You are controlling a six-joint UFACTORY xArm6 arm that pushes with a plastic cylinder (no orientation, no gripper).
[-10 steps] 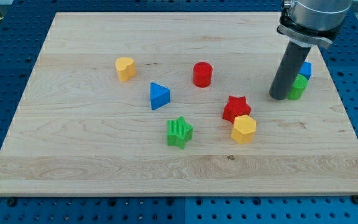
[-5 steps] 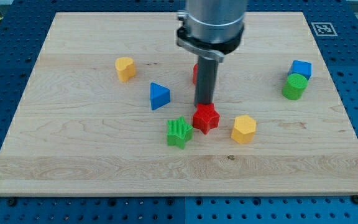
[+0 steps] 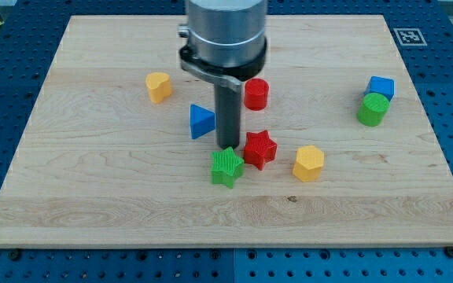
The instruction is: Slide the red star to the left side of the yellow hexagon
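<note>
The red star [image 3: 259, 149] lies on the wooden board [image 3: 93, 189], to the view's left of the yellow hexagon [image 3: 308, 163] with a small gap between them. A green star [image 3: 226, 166] sits just left of and below the red star. My tip [image 3: 228, 147] stands right above the green star and just left of the red star, between the blue triangle [image 3: 201, 121] and the red star.
A red cylinder [image 3: 256, 93] stands above the red star. A yellow block [image 3: 159, 86] lies at the upper left. A blue block [image 3: 381, 86] and a green cylinder [image 3: 373, 109] sit together at the right.
The red star has slid left from touching the yellow hexagon to beside the green star. My tip swept from the far right across to the star's top, then to its left.
</note>
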